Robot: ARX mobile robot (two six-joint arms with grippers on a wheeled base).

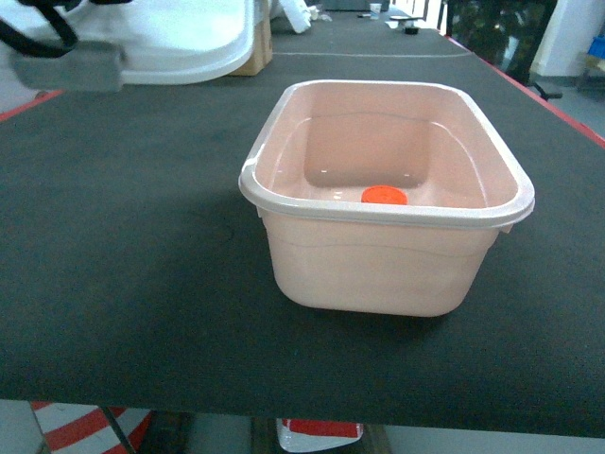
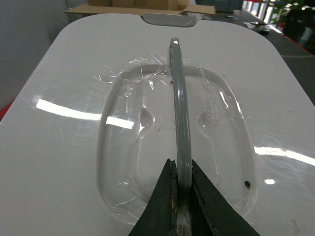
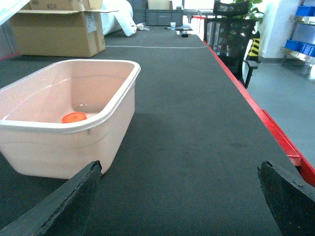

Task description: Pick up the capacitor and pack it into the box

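The pale pink box (image 1: pixel 435 216) stands open in the middle of the black table. An orange round capacitor (image 1: pixel 384 196) lies on its floor near the front wall, and also shows in the right wrist view as the capacitor (image 3: pixel 74 117) inside the box (image 3: pixel 118 93). The white lid (image 1: pixel 180 38) hangs at the far left, above the table. My left gripper (image 2: pixel 181 164) is shut on the lid's grey handle (image 2: pixel 178 98). My right gripper (image 3: pixel 179 167) is open and empty, low over the mat to the right of the box; it is out of the head view.
A brown cardboard carton (image 3: pixel 59 29) stands at the back left behind the box. The table's red edge (image 3: pixel 275 128) runs along the right, with a black chair (image 3: pixel 231 34) beyond it. A grey latch (image 1: pixel 71 66) on the lid juts out at the upper left.
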